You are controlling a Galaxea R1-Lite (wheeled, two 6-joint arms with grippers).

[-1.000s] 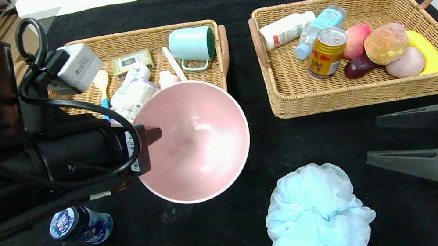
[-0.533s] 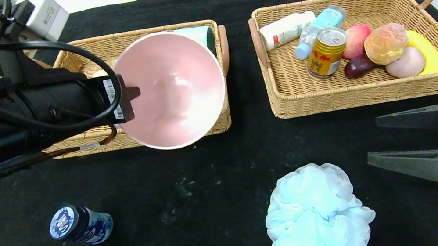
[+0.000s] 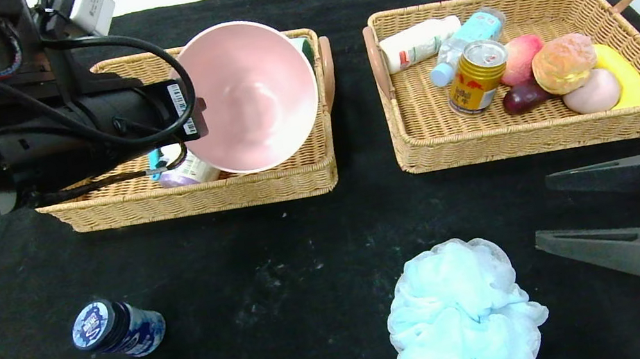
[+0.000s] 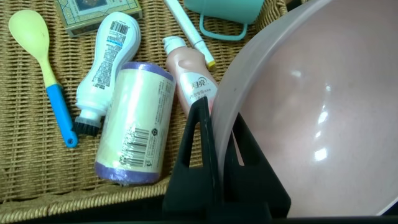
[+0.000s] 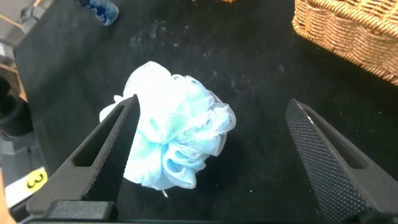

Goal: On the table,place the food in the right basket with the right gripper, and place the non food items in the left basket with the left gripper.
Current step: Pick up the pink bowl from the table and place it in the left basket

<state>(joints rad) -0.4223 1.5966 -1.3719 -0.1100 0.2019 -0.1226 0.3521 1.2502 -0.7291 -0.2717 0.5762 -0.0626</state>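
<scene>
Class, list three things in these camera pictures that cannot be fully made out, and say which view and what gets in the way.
1. Mint cup, head view: almost wholly hidden behind the pink bowl held by the left gripper.
2. Card box, left wrist view: cut off by the picture's edge.
3. Blue jar, right wrist view: far off and cut by the edge, its label unreadable.
</scene>
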